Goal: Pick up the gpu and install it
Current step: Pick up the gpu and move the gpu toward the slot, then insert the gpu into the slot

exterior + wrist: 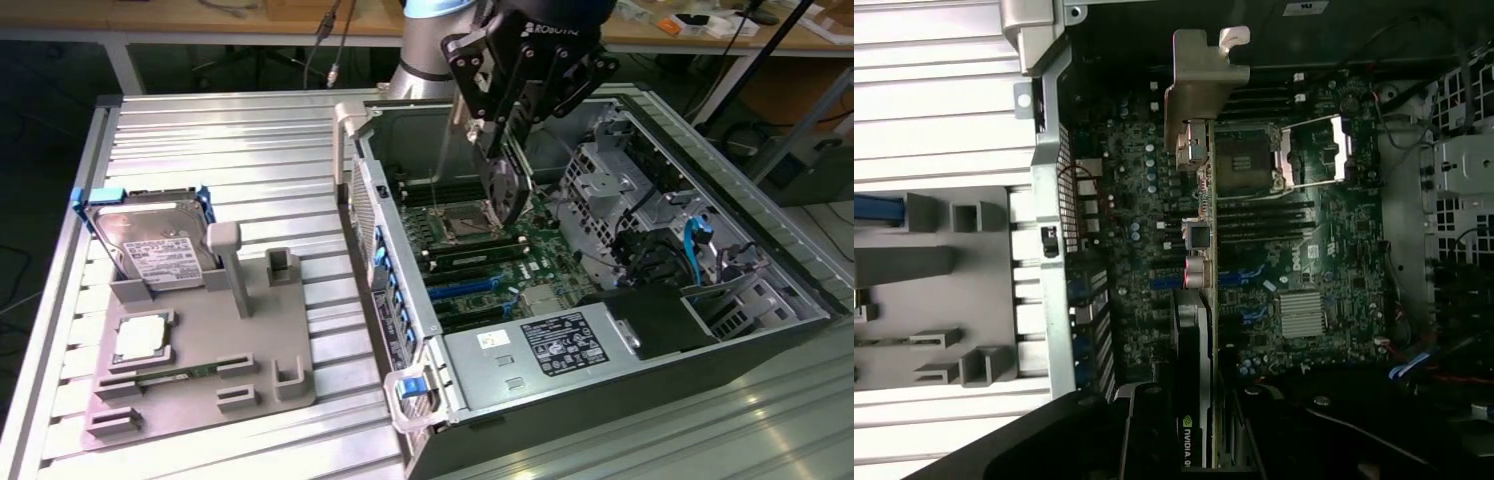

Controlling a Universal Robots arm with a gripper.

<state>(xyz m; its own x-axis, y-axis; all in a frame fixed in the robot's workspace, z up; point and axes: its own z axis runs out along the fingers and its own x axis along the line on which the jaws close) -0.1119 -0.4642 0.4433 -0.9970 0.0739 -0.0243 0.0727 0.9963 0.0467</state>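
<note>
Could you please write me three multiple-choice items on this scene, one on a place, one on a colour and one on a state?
1. Where is the thin dark gpu card with the silvery bracket? A on the grey fixture; B in the black pincer over the green motherboard; C on the ribbed table.
2. What colour is the label on the silver hard drive? A white; B red; C yellow.
3. How is the grey metal computer case? A shut; B open; C upside down.
Answers: 1 B, the card hangs from the shut pincer inside the case. 2 A, a white label covers its face. 3 B, the board inside is exposed.
</note>
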